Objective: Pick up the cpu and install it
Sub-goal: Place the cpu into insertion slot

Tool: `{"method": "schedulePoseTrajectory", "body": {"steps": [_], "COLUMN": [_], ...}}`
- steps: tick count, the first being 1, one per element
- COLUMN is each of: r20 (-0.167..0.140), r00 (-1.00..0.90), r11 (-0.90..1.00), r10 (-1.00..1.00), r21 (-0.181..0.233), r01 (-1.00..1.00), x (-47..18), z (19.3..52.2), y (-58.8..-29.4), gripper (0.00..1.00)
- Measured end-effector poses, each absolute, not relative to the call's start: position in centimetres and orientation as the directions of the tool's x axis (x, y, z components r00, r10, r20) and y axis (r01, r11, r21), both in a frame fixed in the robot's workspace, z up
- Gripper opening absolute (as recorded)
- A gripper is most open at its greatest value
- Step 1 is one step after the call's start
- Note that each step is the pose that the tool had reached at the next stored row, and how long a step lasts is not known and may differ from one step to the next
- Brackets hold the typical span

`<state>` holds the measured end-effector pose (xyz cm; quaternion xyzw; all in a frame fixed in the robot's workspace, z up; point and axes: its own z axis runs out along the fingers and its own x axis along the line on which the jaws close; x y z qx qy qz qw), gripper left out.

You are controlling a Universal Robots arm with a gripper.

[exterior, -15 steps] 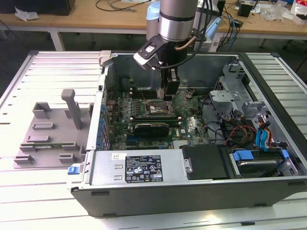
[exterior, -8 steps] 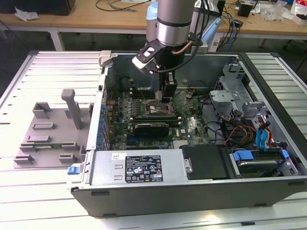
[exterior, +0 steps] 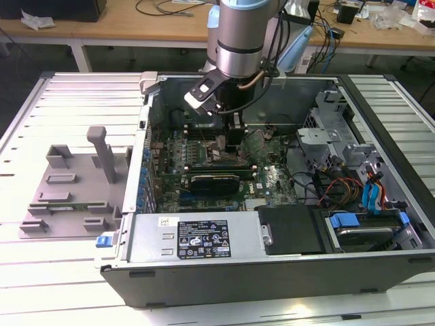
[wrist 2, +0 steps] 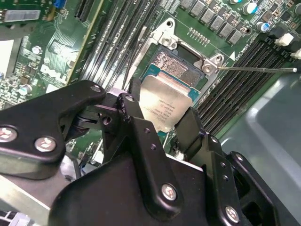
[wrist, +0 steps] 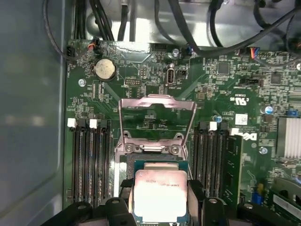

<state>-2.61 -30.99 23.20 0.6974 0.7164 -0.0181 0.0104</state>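
1. In the exterior view the gripper [exterior: 234,139] is seen lowered inside the open computer case [exterior: 285,275], above the green circuit board [exterior: 272,180], at about eleven o'clock from the board's middle.
2. The cpu [wrist 2: 165,104] is gripped between the two black fingers [wrist 2: 136,117], which are drawn in narrowly against its opposite edges (its pale metal top is turned toward the camera).
3. In the first wrist view the cpu [wrist: 160,197] is seen over the socket [wrist: 160,165]. Most of the socket is covered, and a strip of its frame is exposed past one edge of the chip.
4. In the second wrist view the chip is seen offset from the socket [wrist 2: 181,66], part of whose contact field is uncovered. Whether chip and socket are touching cannot be told.
5. The metal hold-down frame [wrist: 157,117] is swung open beyond the socket, and rows of memory slots [wrist: 89,160] are seen on both sides of it. A round coin battery [wrist: 104,69] is mounted farther along the board.
6. In the exterior view a grey plastic tray [exterior: 68,170] with upright posts is set on the slatted table [exterior: 47,272] at nine o'clock from the case (the exterior view's left), well apart from the gripper.
7. A long black card [exterior: 216,180] is seated on the board at six o'clock from the gripper, near it.
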Motion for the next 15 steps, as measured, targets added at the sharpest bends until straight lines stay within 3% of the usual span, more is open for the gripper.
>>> {"method": "schedulePoseTrajectory", "body": {"steps": [15], "r20": [-0.04], "r00": [-0.022], "r11": [0.022], "r10": [0.999], "r21": [-0.011], "r01": [1.0], "x": [-3.2], "z": [20.1], "y": [-30.7], "gripper": [0.55]}}
